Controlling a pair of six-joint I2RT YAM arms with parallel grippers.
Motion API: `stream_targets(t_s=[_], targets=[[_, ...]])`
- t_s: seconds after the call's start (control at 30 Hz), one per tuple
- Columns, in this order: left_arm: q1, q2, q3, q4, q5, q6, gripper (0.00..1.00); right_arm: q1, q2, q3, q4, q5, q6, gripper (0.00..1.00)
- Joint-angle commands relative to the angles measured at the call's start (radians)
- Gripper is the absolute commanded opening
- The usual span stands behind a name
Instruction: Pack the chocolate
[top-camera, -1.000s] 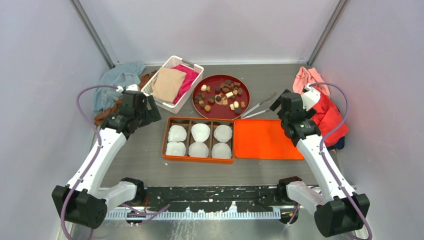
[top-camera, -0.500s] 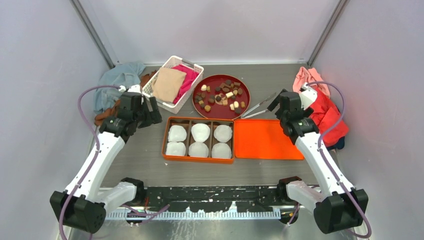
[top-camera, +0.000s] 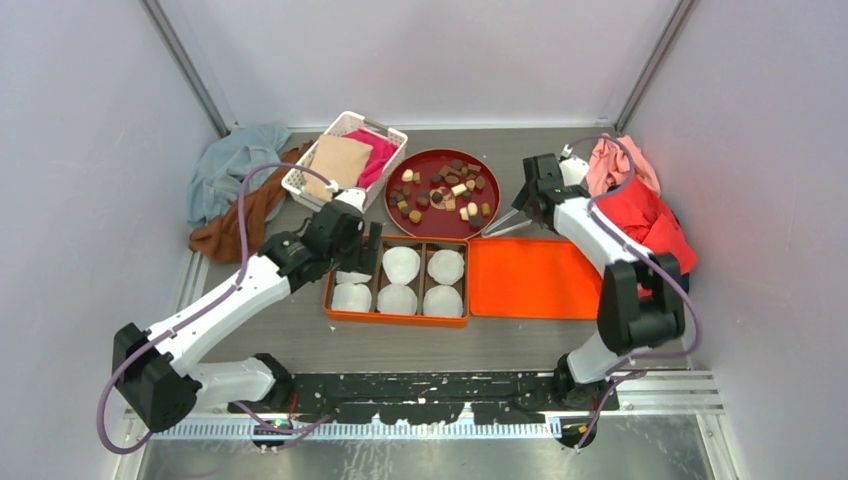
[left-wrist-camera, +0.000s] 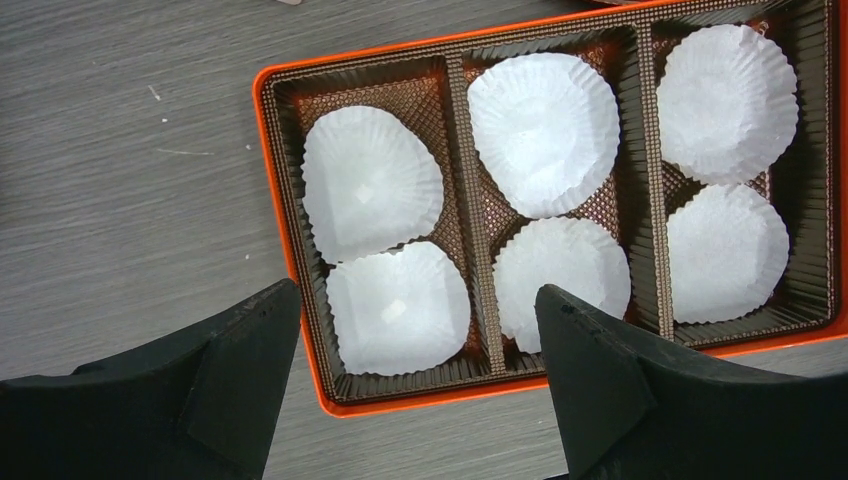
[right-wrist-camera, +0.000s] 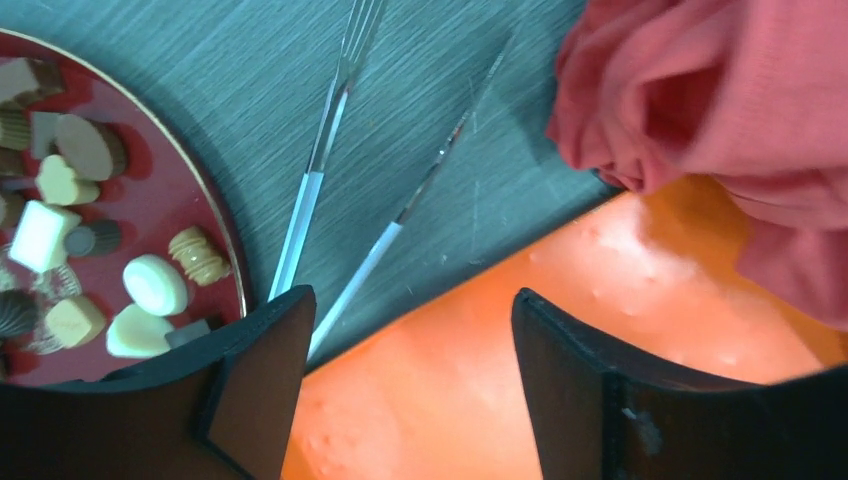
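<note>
The chocolate (top-camera: 442, 190), several dark, tan and cream pieces, lies on a round red plate (top-camera: 400, 172) at the back centre. It also shows at the left of the right wrist view (right-wrist-camera: 60, 250). An orange box (top-camera: 375, 316) holds several empty white paper cups (top-camera: 401, 264). My left gripper (top-camera: 368, 250) is open and empty above the box's left end, its jaws straddling the box's near left corner (left-wrist-camera: 415, 300). My right gripper (top-camera: 528, 197) is open and empty above the metal tongs (top-camera: 520, 213), between the plate and the orange lid (top-camera: 530, 280).
In the right wrist view the tongs (right-wrist-camera: 320, 170) lie on the table between the plate rim (right-wrist-camera: 215, 230) and the lid (right-wrist-camera: 560, 300). Pink and red cloths (top-camera: 640, 200) lie at the right. A white basket of cloths (top-camera: 345, 160) and more cloths (top-camera: 235, 170) are at the back left.
My left arm has swung right, from beside the basket to over the box's left end. My right arm has reached back and left to above the tongs.
</note>
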Motion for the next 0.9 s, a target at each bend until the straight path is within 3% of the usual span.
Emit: stream_targets(t_s=[0.0,0.1,0.67,0.87], targets=[[-0.011,-0.014,0.046,0.041,-0.039,-0.016,0.88,-0.012,0.137,0.103,0.028,-0.006,0.034,0.71],[-0.011,-0.030,0.036,0.030,-0.055,-0.004,0.88,-0.035,0.205,0.116,0.042,-0.046,0.064,0.61],[-0.012,-0.068,0.005,0.004,-0.076,0.007,0.88,-0.061,0.352,0.145,0.134,-0.117,0.050,0.57],[-0.011,-0.065,0.003,0.000,-0.085,0.013,0.88,-0.095,0.372,0.176,0.118,-0.125,0.015,0.33]])
